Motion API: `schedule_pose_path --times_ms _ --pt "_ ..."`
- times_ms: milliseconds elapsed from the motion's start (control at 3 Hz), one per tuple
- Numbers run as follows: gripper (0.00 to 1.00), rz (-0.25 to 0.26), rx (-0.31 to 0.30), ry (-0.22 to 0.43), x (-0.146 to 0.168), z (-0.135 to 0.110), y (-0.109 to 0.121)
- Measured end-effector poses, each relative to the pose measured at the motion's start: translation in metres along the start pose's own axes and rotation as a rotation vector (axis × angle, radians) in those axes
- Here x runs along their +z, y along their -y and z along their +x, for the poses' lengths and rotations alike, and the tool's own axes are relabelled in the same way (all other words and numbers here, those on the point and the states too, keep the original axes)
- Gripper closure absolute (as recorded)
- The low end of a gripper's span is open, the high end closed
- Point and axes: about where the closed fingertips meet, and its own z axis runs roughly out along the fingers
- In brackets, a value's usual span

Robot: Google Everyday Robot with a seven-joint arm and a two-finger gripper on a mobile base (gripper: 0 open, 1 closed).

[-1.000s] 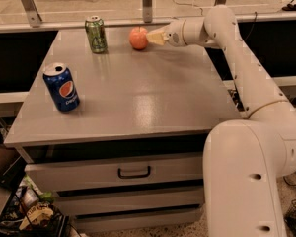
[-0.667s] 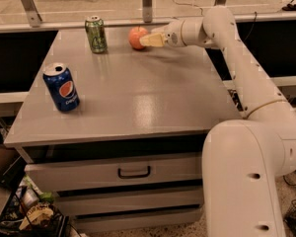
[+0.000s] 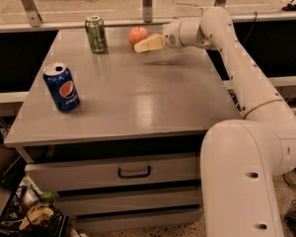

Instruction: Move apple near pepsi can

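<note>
The orange-red apple (image 3: 137,34) is at the far middle of the grey table (image 3: 138,98), just left of the cream fingers (image 3: 149,44) of my gripper (image 3: 139,42). The gripper reaches in from the right and is open beside the apple, which rests on the tabletop. The blue pepsi can (image 3: 62,88) stands upright near the table's front left, far from the apple.
A green soda can (image 3: 96,34) stands at the far left of the table, a little left of the apple. A metal railing (image 3: 147,1) runs behind the table. Drawers (image 3: 134,172) sit below the tabletop, and clutter (image 3: 34,214) lies on the floor at lower left.
The gripper has opened wider, and the apple is still on the tabletop. The cans have not moved.
</note>
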Motion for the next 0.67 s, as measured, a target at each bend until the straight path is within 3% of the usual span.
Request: schedule_pose_path --times_ms 667 --pt "0.0 -0.023 -0.016 0.026 0.015 -0.01 -0.005"
